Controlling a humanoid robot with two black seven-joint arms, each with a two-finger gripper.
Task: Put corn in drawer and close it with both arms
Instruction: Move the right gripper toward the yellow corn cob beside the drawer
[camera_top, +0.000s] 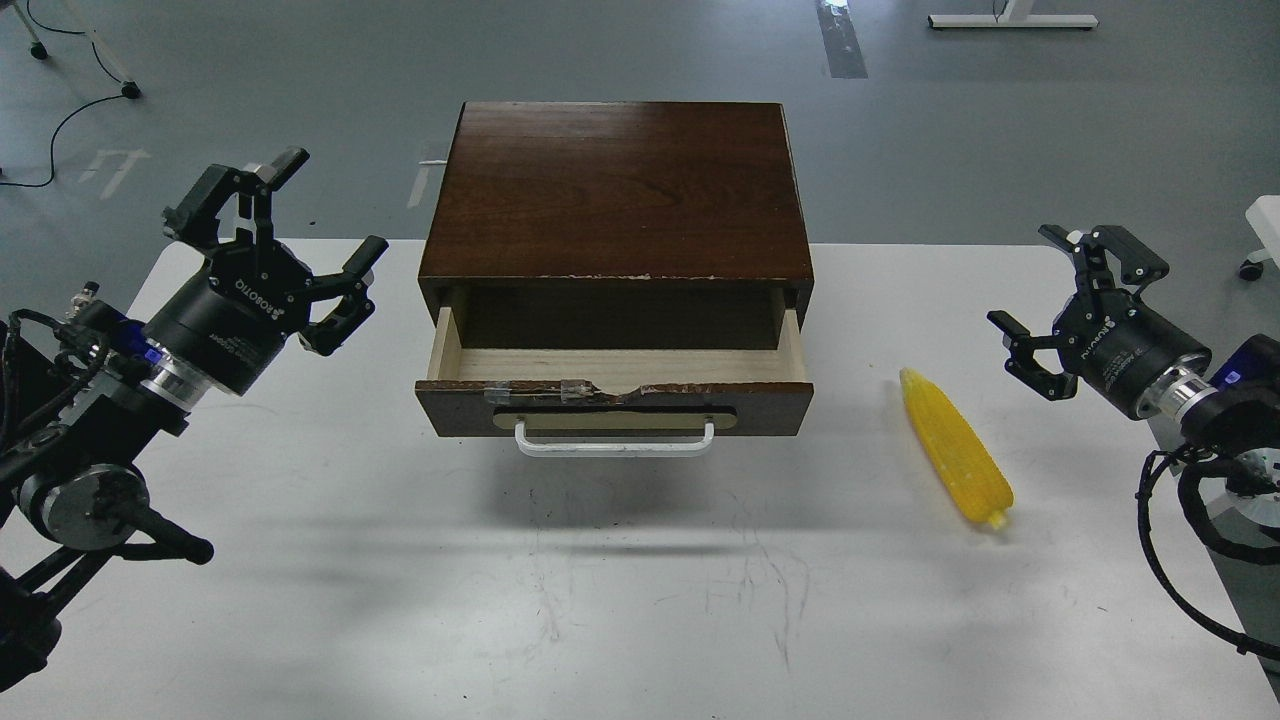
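Two black robot arms, one wooden cabinet with one pulled-out drawer, and one corn cob share a white table (400, 620) in this view from the robot's head.

At left, the left gripper (290, 240) stands raised above the table's edge, its black fingers (355, 265) spread wide apart and gripping nothing; it touches neither the cabinet nor the table. A silver wrist ring and blue-marked joint sit behind it, with cables running down the arm.

At centre, the dark brown cabinet (615, 185) rests on the table, its front top edge chipped. The drawer (615, 395) is drawn out toward the camera, its pale wood floor bare, its dark front rim chipped and patched with clear tape. A single white bar handle (614, 442) hangs on a tan oval plate on the drawer front.

To the right of the drawer, the corn (955, 447) lies flat on the table, bright yellow and ribbed, angled with its pointed tip toward the far side and its blunt end nearer the camera. It is apart from the cabinet and apart from both grippers.

At far right, the right gripper (1060, 300) hovers just beyond the corn, above the table, its fingers likewise splayed and empty.

The tabletop is white, marked with faint grey scuffs near the front. Beyond it lies a grey floor with white tape marks, a black cable at upper left, and the white foot of a stand at upper right.
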